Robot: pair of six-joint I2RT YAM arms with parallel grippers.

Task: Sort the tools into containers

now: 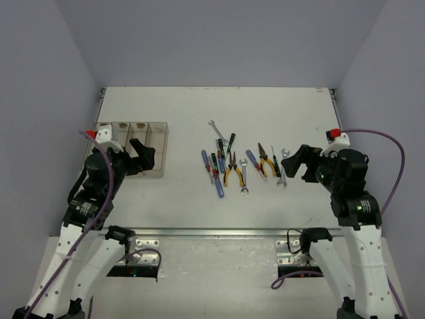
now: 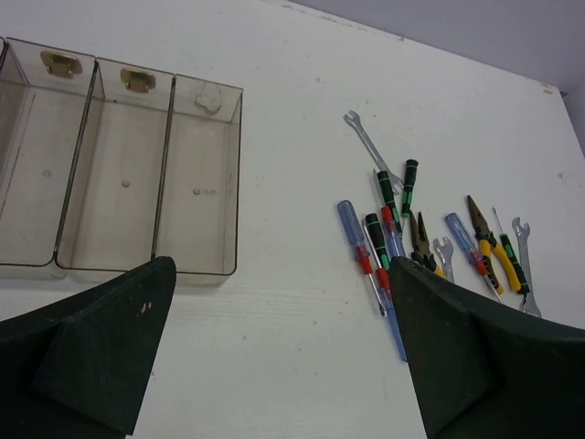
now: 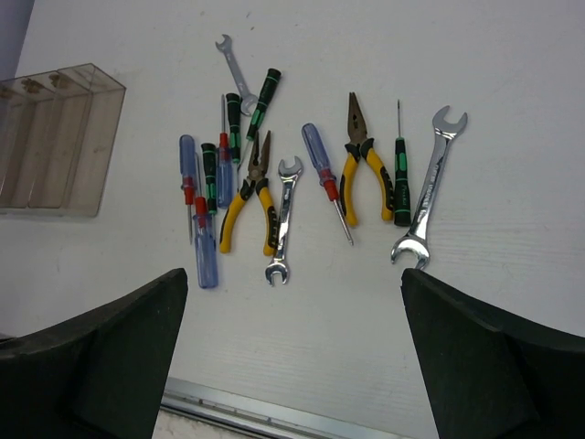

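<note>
Left gripper [image 1: 144,155]: jaws spread wide with nothing between them. It sits at the near right corner of the row of four joined clear-plastic bins [image 1: 163,143], on the left of the white table [image 1: 199,106]. In the left wrist view its fingers [image 2: 110,347] frame bare white table.

Right gripper [image 1: 295,163]: jaws likewise released, holding nothing, just right of the tool cluster [image 1: 239,163].

All the tools lie flat on the table mid-width, well apart from the bins and to their right. Right wrist view, from right to left:
- large silver open-end wrench [image 3: 430,187]
- thin green/black screwdriver [image 3: 400,178], just beside the wrench
- yellow-handled needle-nose pliers [image 3: 366,174]
- blue-handled screwdriver with red collar [image 3: 320,160]
- small silver wrench [image 3: 283,215]
- second pair of yellow-handled pliers [image 3: 245,197]
- overlapping bunch of blue and green/black screwdrivers [image 3: 206,183]

A slim silver wrench [image 3: 233,66] lies farthest back, its near end under the green/black handles.
</note>
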